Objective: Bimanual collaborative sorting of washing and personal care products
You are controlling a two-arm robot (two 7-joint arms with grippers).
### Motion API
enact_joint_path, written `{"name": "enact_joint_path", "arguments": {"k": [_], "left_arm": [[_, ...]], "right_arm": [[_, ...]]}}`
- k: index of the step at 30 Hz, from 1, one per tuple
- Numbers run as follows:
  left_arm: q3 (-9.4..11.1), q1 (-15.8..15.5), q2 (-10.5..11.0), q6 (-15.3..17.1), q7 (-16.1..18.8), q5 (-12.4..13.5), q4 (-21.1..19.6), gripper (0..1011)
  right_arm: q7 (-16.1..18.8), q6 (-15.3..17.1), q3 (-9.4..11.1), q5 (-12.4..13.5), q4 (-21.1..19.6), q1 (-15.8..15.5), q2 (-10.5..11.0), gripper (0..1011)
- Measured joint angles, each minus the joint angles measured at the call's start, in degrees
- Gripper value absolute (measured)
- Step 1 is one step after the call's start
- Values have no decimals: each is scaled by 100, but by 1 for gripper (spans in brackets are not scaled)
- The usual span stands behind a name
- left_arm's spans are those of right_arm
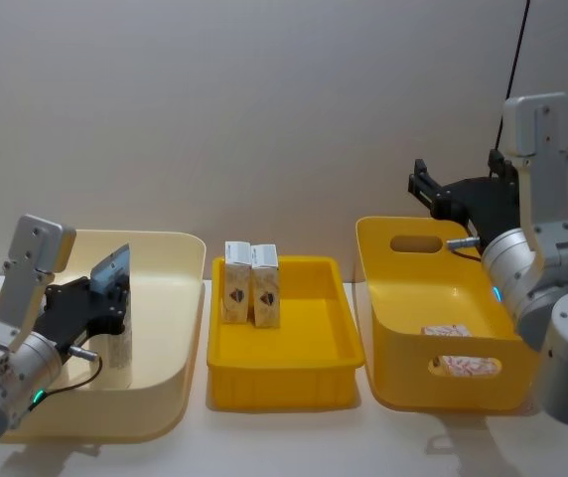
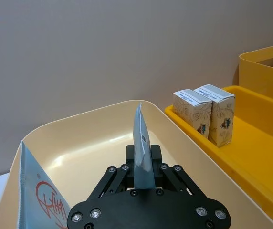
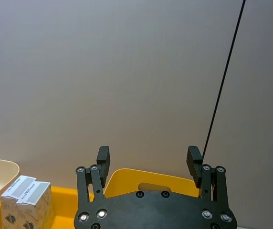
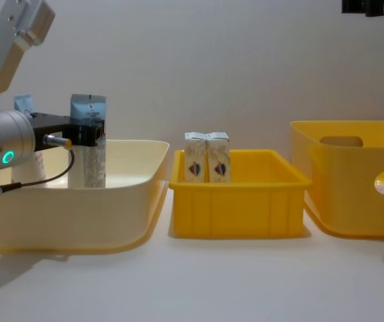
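**Pale blue crimp pinched: a tube held upright in the cream bin**

The left gripper (image 2: 142,155) is clamped on the flat crimped end of a white tube (image 4: 92,161). The tube's body therefore points straight down inside the cream bin (image 1: 165,238), a grip that looks suited to lifting it clear of the wall. A second tube (image 2: 36,191) stands against the same bin's wall. Two cartons (image 1: 251,283) stand side by side at the back of the yellow tray (image 1: 284,348). The right gripper (image 3: 148,160) hovers spread wide above the tall yellow bin (image 1: 403,288), probably placed to receive a hand-over.
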Motion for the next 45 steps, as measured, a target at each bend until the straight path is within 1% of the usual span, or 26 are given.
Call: {"name": "enact_joint_path", "arguments": {"k": [12, 20, 29, 38, 43, 45], "left_arm": [[-3, -1, -2, 0, -7, 0, 2, 180], [-22, -122, -23, -84, -86, 3, 89, 180], [-63, -418, -29, -343, -255, 53, 168, 180], [-121, -735, -36, -679, -402, 122, 145, 179], [-178, -909, -63, -868, -518, 105, 103, 180], [-213, -988, -89, -975, -606, 45, 93, 180]], "right_arm": [[0, 0, 0, 0, 0, 0, 0, 1001], [0, 0, 0, 0, 0, 0, 0, 1001], [0, 0, 0, 0, 0, 0, 0, 1001], [0, 0, 0, 0, 0, 0, 0, 1001], [0, 0, 0, 0, 0, 0, 0, 1001], [0, 0, 0, 0, 0, 0, 0, 1001]]}}
